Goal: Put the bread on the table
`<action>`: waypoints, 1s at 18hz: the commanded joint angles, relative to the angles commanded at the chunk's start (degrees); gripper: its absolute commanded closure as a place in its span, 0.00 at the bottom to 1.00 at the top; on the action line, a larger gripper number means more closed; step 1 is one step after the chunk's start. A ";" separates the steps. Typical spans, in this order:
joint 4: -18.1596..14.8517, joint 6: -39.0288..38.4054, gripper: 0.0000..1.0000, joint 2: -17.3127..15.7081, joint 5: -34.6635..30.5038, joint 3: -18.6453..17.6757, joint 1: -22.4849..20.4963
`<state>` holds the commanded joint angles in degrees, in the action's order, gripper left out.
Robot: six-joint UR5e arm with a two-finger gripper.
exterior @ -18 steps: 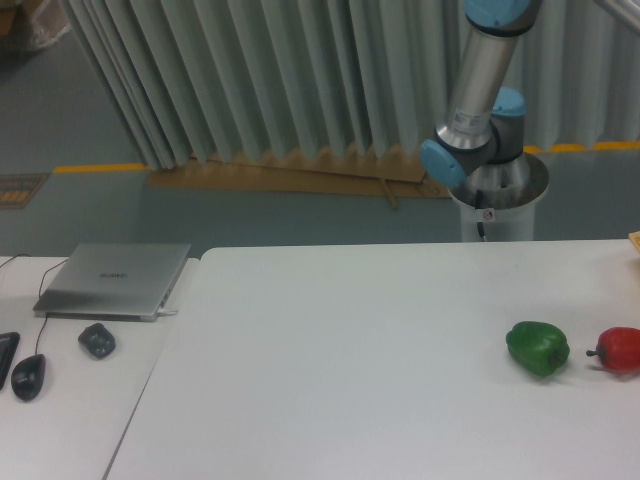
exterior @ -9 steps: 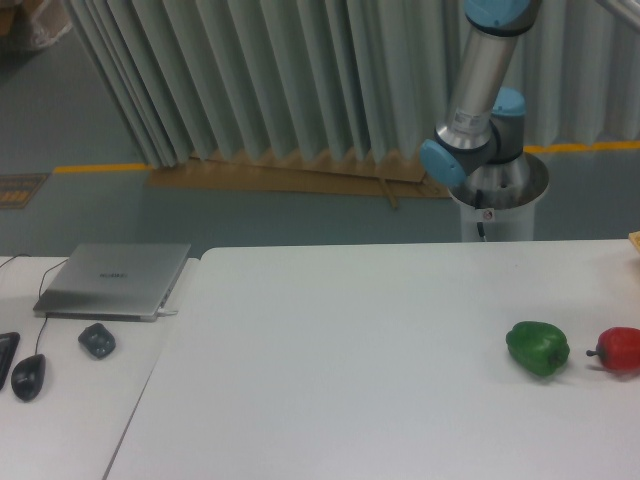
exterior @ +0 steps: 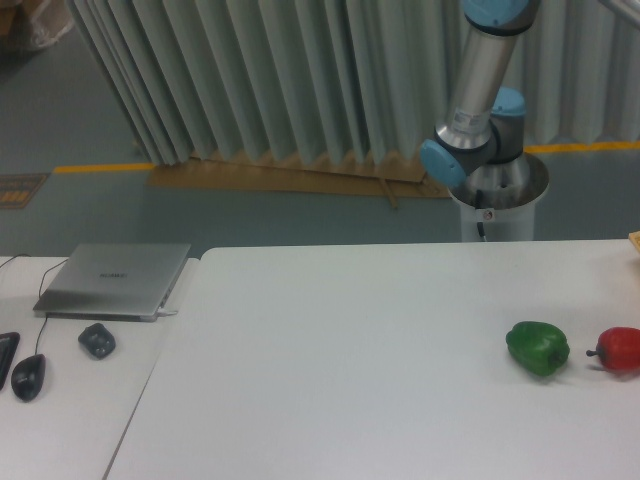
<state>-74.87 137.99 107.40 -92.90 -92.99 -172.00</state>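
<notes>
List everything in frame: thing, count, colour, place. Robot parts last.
table: 1, white, centre and right
green pepper: 1, green, right side of table
red pepper: 1, red, right of the green one, cut by the frame edge
tan object: 1, only a sliver at the right edge, cannot identify
desk: 1, white, left
laptop: 1, silver, closed, on desk
mice: 2, dark, on desk in front of laptop
curtain: 1, pale grey, behind
arm: 1, silver with blue joints, behind table on the right; jaws out of frame
</notes>
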 joint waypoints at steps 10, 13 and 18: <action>-7.74 -7.54 0.61 -1.84 5.62 4.66 1.93; -7.83 -12.47 0.61 -2.02 7.29 4.66 4.04; -7.75 -18.71 0.61 -3.16 7.65 4.49 7.55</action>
<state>-82.62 119.28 104.24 -85.25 -88.51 -164.45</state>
